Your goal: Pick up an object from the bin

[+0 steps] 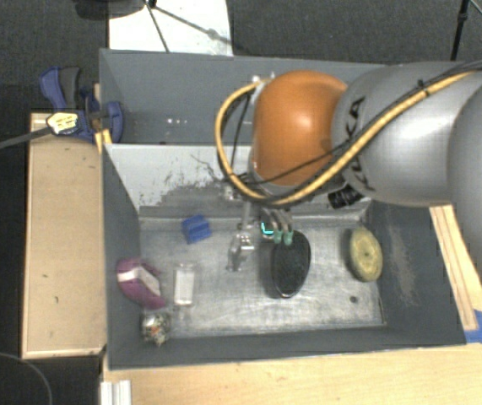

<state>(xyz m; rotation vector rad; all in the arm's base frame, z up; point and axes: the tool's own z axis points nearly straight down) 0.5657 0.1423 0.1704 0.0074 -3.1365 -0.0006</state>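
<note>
While its opening cannot be told, the tool (259, 245) hangs just beside a smooth black oval (289, 268).

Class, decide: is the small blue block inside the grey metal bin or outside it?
Inside: the small blue block lies on the floor of the grey metal bin, near its back wall.

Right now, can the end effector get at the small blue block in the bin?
Probably yes: the blue block lies alone on the floor, close beside the end effector, with nothing between them.
</note>
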